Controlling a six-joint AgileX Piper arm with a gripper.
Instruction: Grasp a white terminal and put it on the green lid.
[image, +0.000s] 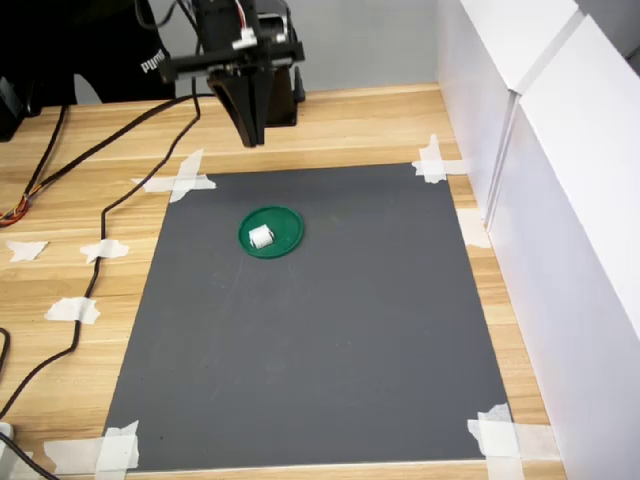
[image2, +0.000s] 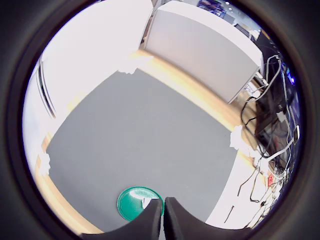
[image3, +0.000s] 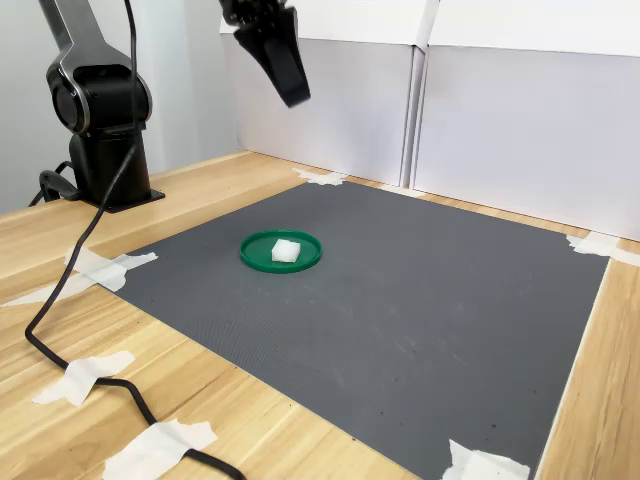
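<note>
Near edge, first exterior view: wooden surface (image: 300, 135) carrying a dark grey mat (image: 330, 350), corners fixed with white tape scraps (image: 100, 452). A black cable (image: 85, 300) runs over the wood along the first exterior view's left.

Mid-mat, toward the first exterior view's upper left: green lid (image: 271, 232) lying flat. White terminal (image: 260, 237) rests inside it, slightly off centre; confirmed in the second exterior view, terminal (image3: 286, 251) within the lid's (image3: 258, 256) rim. Terminal lies on the lid, with nothing gripping it.

Above and beyond the lid: hand (image: 252, 128) hangs in the air, well clear of the mat, fingers pressed together and holding nothing. Wrist view shows both finger (image2: 150, 220) tips meeting, lid (image2: 131, 202) just beside them.

Far side: arm base (image3: 100, 120), white panels (image3: 500, 110). White lettering on a dark object at the first exterior view's top left, partly cut off; cannot read it reliably.
</note>
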